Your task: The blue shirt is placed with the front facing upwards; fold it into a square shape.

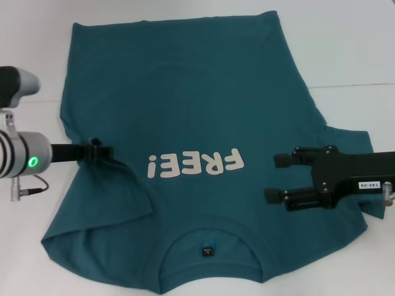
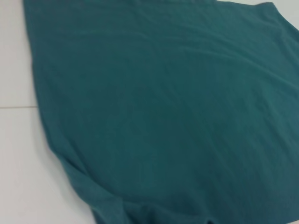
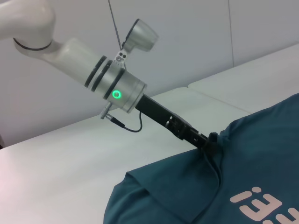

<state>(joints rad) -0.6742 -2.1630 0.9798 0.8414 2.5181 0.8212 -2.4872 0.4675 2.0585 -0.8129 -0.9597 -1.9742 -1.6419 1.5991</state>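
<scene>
Folding has barely begun: the blue shirt (image 1: 203, 117) lies nearly full-spread on the white desk (image 1: 352, 43), front up, collar toward the robot and hem at the far side. Only one completed fold is visible. The sleeve region on the robot's left is folded inward over the body near the left end effector (image 1: 102, 151); the sleeve on the robot's right lies mostly flat under the right arm. Judged from this layout, the right sleeve fold and the lengthwise folds that would produce a square remain to be done.

Left end effector: positioned at the shirt's left edge, level with the chest lettering. It appears part open at a ridge of cloth, which rises toward it in the right wrist view.

Right end effector (image 1: 278, 177): positioned above the shirt's right chest area, beside the lettering, fingers spread and holding nothing.

Shirt appearance: dark teal-blue, short-sleeved, with white "FREE!" lettering (image 1: 196, 164) across the chest, reading inverted from the head view. A small dark neck label (image 1: 207, 251) sits inside the collar. The body shows only shallow wrinkles.
</scene>
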